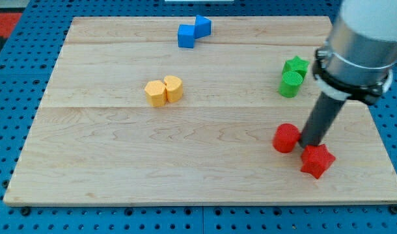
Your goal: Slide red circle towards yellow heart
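no readable text, labels or numbers, seemingly

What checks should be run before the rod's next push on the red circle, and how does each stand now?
1. My tip at the red circular block: ok, against its right edge.
2. Tip on the side away from the two yellow blocks: ok.
3. Which yellow block is the heart: cannot tell.
4. Path up-left over the wooden board free of blocks: ok.
5. Red star-shaped block clear of the rod: not ok, it sits right beside the tip.
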